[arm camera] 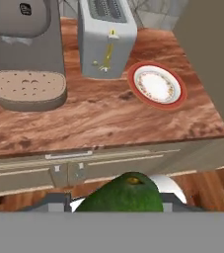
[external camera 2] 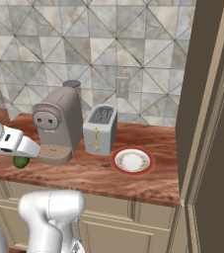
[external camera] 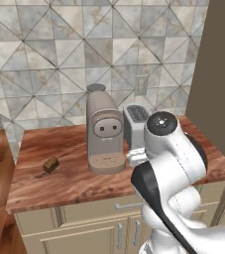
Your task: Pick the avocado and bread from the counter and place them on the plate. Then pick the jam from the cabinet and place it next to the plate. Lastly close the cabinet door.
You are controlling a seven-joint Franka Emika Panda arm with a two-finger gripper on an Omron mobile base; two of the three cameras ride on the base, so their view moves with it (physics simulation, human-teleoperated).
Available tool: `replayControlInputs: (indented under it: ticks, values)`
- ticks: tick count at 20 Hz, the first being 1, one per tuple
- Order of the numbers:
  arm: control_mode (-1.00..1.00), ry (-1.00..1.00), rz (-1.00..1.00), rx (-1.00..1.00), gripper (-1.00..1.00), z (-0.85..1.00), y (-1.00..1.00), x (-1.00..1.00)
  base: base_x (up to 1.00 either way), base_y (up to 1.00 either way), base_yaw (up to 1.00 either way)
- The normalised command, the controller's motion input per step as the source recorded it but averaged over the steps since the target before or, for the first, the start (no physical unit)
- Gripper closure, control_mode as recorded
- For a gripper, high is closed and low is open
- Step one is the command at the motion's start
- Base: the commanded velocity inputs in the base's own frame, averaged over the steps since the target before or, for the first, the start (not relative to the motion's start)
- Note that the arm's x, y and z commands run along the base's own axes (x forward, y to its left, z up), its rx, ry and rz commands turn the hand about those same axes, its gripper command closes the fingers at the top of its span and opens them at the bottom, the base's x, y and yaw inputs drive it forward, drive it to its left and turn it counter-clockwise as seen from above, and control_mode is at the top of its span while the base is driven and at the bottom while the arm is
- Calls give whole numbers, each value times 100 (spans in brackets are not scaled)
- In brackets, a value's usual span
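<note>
My gripper [arm camera: 118, 203] is shut on the dark-green avocado [arm camera: 121, 193], which bulges up between the fingers at the bottom of the hand view. From the right base view the avocado [external camera 2: 20, 161] hangs under the hand at the counter's front left, by the coffee machine. The white plate [arm camera: 157, 85] with its orange-red rim lies on the counter [arm camera: 98, 118] right of the toaster, and also shows as plate [external camera 2: 131, 161]. The brown bread [external camera: 50, 164] sits on the counter left of the coffee machine. The cabinet door [external camera 2: 209, 123] stands open at the right. The jam is out of view.
A beige coffee machine [external camera 2: 58, 126] and a grey toaster [external camera 2: 100, 129] stand in a row on the counter, left of the plate. Beige drawers and doors [external camera: 84, 223] run below the counter edge. A tiled wall backs the counter.
</note>
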Motion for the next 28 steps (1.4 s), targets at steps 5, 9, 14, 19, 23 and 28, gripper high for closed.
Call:
replayControlInputs:
  ticks: [5,9,14,19,23,28]
  values:
    - [-100,-44,-7,19,100,35,-91,0,0,0,0]
    - [-100,-30,0,22,100,31,-94,0,0,0,0]
    - [-100,-18,0,19,100,17,-92,0,0,0,0]
    - [-100,-2,0,15,100,0,-87,0,0,0,0]
    - [-100,-5,-2,4,100,-7,-53,0,0,0,0]
    - [-100,-1,-14,0,100,-16,-9,19,0,0,0]
